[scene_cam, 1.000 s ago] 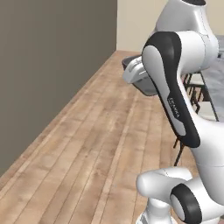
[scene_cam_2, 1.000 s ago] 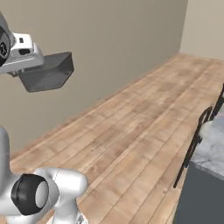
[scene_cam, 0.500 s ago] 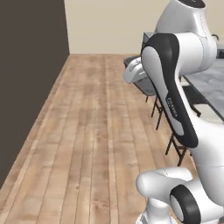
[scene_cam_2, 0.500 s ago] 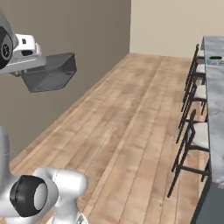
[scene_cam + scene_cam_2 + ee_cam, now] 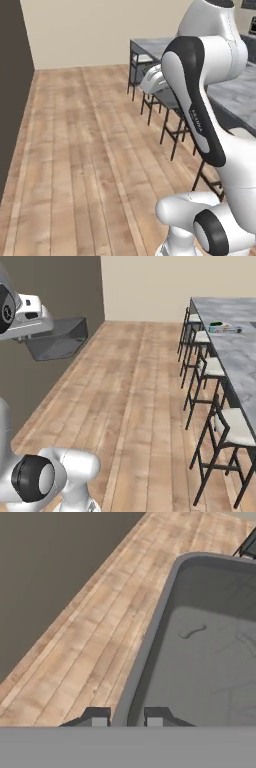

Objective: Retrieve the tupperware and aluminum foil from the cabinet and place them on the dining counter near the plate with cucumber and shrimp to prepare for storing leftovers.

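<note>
High over the wood floor (image 5: 135, 406), your fingers (image 5: 98, 717) pinched the tupperware (image 5: 57, 338) rim as your base turned toward the dining surface (image 5: 235, 341).

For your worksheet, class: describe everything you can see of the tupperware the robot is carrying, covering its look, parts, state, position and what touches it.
The tupperware is a dark grey, boxy tub of plastic-looking, slightly see-through material, with a flared rim and rounded corners. It is open, without a lid, and looks empty. It is held roughly level in the air above the wooden floor, touching nothing else. The tool grips one wall at the rim, one fingertip outside and the other inside.
</note>
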